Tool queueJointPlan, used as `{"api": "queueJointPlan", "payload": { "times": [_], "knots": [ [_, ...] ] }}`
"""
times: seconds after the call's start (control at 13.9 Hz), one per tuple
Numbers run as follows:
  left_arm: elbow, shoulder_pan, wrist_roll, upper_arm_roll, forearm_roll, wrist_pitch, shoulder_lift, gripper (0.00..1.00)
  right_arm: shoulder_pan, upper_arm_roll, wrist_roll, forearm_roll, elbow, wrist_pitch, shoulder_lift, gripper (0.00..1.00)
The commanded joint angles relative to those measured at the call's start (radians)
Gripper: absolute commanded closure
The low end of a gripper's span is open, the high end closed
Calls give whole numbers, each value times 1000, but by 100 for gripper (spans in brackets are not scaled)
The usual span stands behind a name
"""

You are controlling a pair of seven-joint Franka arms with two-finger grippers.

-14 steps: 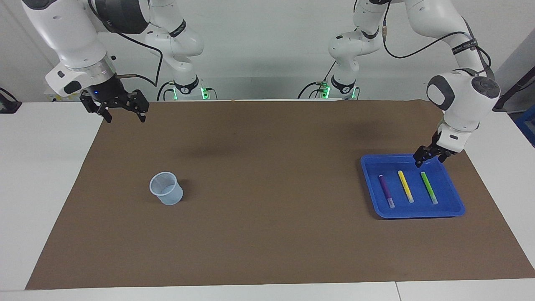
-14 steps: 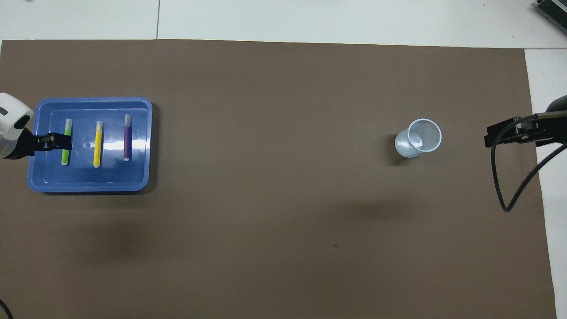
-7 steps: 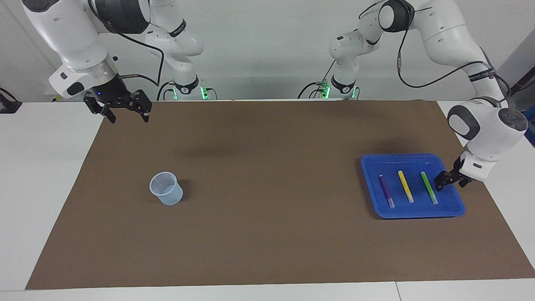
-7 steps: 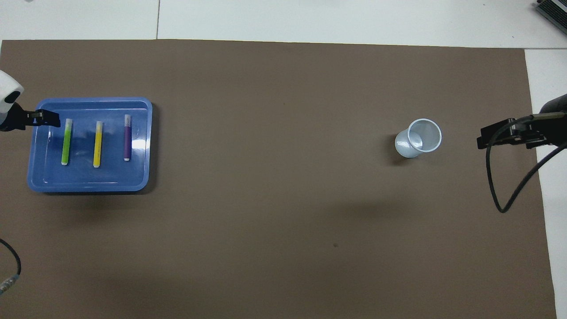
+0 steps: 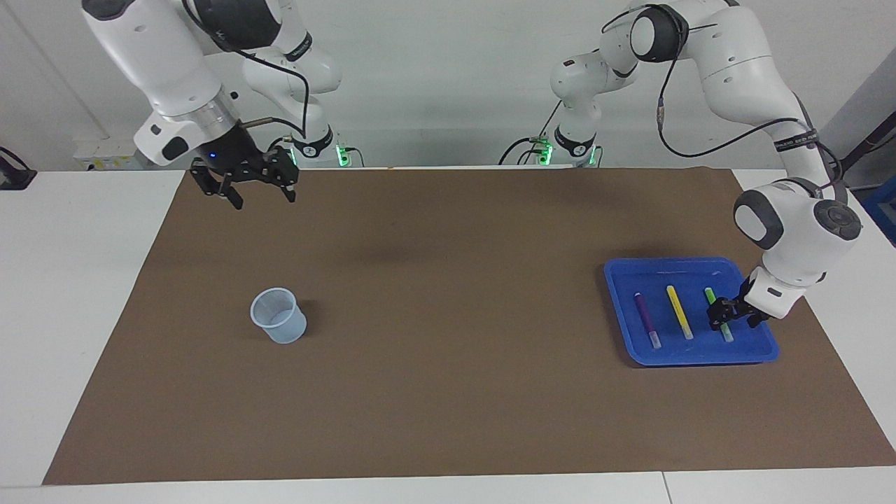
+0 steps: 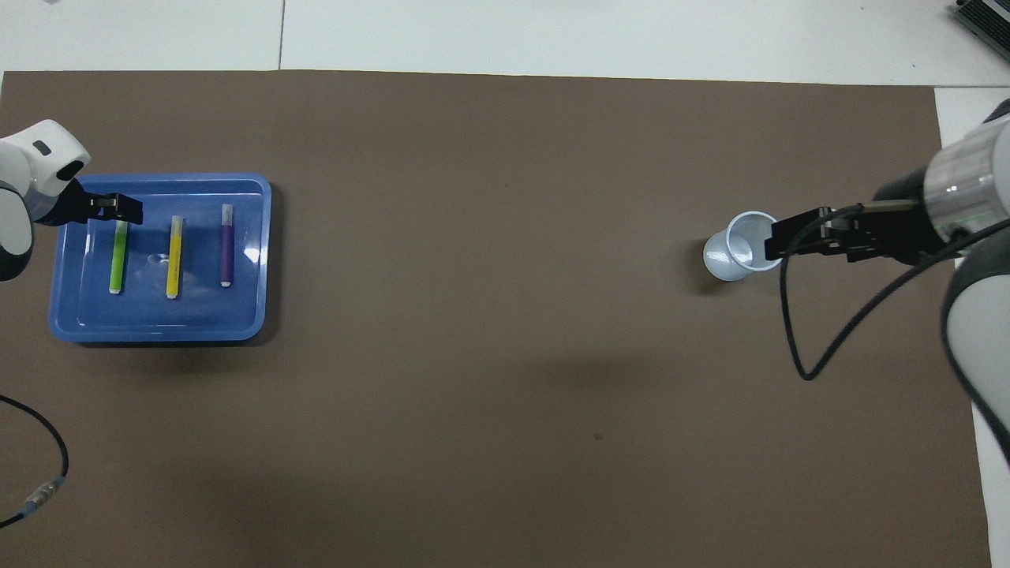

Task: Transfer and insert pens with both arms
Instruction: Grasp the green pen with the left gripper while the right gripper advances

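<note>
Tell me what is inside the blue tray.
The blue tray holds three pens lying side by side: purple pen, yellow pen and green pen. The left gripper hides part of the green one.

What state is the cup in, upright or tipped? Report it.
Upright. The cup stands on its base on the brown mat, rim up, nothing visible inside, in both views.
</note>
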Motion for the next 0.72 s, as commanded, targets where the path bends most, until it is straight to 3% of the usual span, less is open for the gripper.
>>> {"api": "queueJointPlan", "payload": {
  "times": [0.0,0.22,0.36,0.65],
  "knots": [
    [9,9,54,8,0,0,6,15,59,-2,145,53,-74,72,-37,0],
    [0,33,86,8,0,40,21,15,62,-2,159,185,-158,215,-53,0],
    [9,41,106,8,0,46,56,16,90,-2,234,187,-168,246,-54,0],
    [14,33,106,6,-13,20,54,15,154,-2,331,187,-205,342,-51,0]
  ]
}}
